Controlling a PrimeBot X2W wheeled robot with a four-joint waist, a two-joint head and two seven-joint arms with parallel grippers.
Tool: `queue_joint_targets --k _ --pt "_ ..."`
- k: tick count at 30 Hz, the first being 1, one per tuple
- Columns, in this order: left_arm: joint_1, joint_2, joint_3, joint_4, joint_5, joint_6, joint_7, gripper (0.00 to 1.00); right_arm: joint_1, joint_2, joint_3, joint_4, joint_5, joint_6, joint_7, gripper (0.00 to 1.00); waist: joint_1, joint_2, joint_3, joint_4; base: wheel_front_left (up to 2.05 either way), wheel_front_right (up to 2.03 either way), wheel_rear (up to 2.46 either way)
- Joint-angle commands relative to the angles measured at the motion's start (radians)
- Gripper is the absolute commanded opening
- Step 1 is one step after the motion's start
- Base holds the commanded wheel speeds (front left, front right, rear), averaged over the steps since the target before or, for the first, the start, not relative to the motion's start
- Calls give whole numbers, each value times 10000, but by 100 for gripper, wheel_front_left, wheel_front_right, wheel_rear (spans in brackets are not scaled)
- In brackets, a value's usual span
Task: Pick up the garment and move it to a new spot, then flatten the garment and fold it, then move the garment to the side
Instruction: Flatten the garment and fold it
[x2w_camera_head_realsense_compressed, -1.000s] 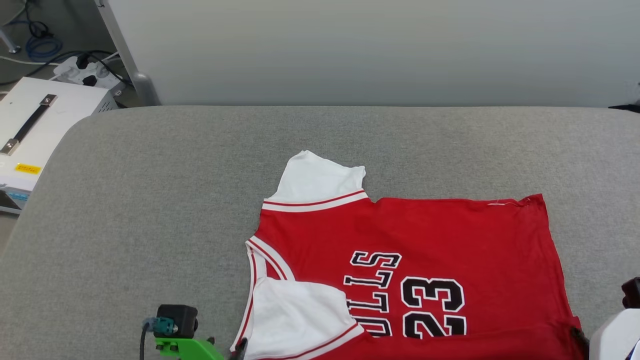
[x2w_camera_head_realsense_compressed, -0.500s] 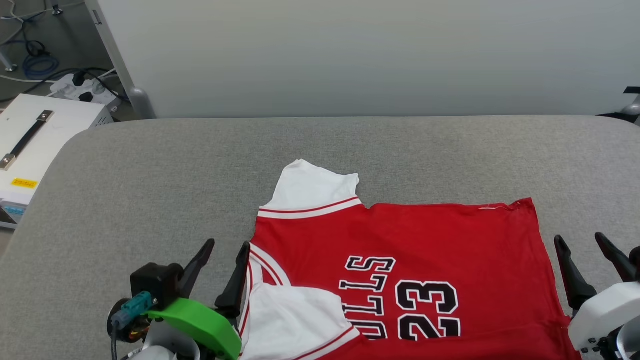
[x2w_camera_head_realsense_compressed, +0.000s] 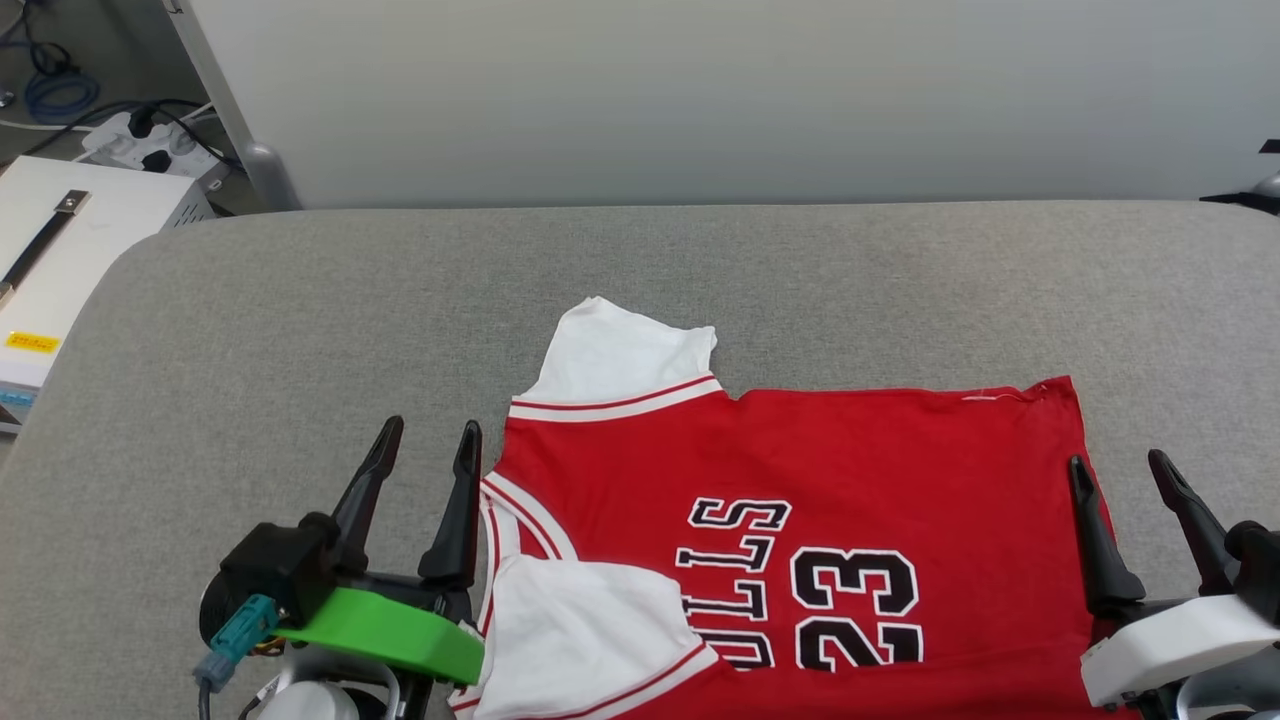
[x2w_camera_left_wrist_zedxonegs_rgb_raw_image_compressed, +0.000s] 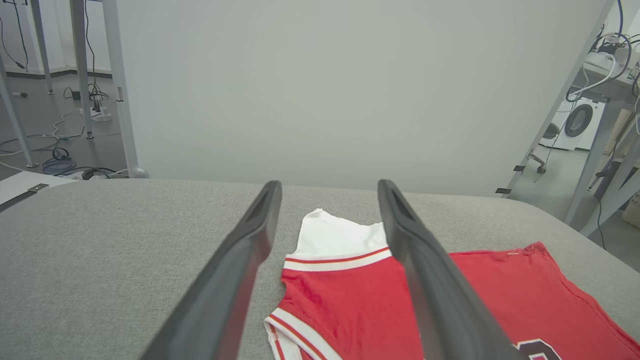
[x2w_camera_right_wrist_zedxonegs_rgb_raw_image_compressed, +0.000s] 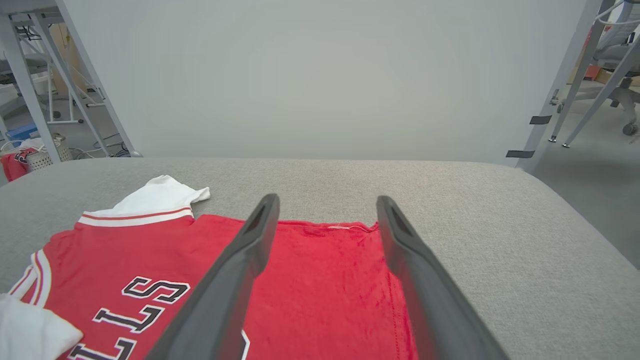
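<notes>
Left jaws spread beside garment (x2w_camera_head_realsense_compressed: 850, 450) collar, right jaws spread at hem

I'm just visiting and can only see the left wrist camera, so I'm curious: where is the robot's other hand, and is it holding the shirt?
Observer: The right hand is at the hem end of the garment, with its fingers apart and nothing in its grip.
Operator: What's printed on the shirt?
Observer: Black letters with white outlines, of which "ULLS" is showing, and beside them the number 23.
Operator: Is it lying flat?
Observer: Not fully. The near white sleeve is folded over onto the red front and covers the start of the word.
</notes>
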Motion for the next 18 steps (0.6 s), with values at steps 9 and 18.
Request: queue_joint_targets --k 9,18 --pt "-214 -761 832 797 931 -1152 -58 100 -327 32 204 72 78 -80 -292 100 0 0 755 -497 0 0 0" --pt "-2817 -217 220 2389 1218 -1567 1789 100 -902 93 718 -39 128 -80 -337 100 0 0 1867 -1314 0 0 0"
